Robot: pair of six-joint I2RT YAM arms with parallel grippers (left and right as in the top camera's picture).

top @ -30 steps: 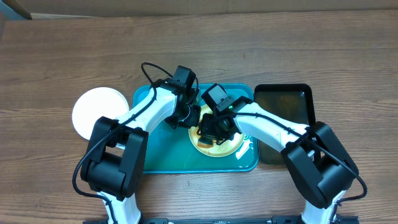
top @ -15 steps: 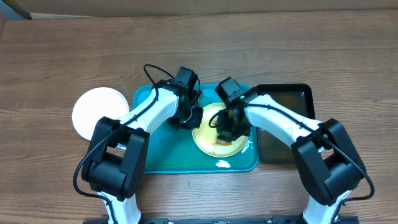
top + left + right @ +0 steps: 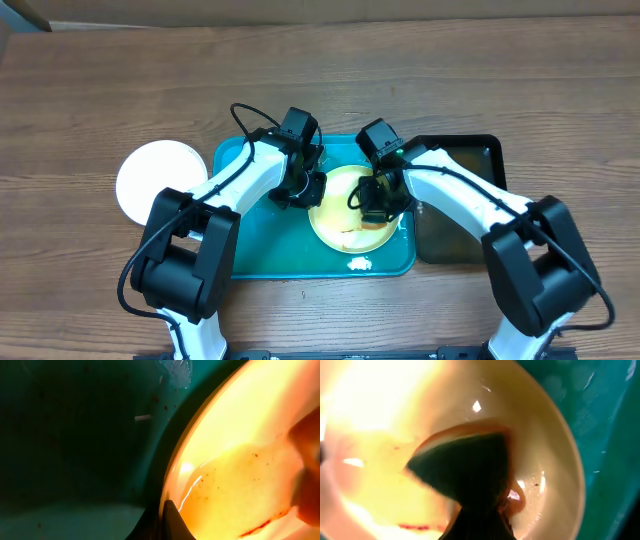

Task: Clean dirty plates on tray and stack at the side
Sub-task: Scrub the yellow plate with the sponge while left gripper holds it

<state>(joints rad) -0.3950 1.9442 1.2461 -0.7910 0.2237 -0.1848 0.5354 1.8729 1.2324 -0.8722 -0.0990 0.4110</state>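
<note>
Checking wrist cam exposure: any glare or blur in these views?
Overhead: sharp, even light. Left wrist: plate blown out to orange, tray dark, all soft. Right wrist: glare top left, sponge a blurred dark shape.

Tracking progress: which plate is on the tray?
The pale yellow plate, inside the teal tray; the white plate lies off it, on the table.

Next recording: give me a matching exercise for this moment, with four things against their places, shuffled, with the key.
Things:
1. white plate
2. yellow-green plate
3. black tray
4. sponge

Places:
A. on the table, right of the teal tray
B. on the yellow-green plate
C. on the table, left of the teal tray
D. lying in the teal tray

Pairs: 1-C, 2-D, 3-A, 4-B
</note>
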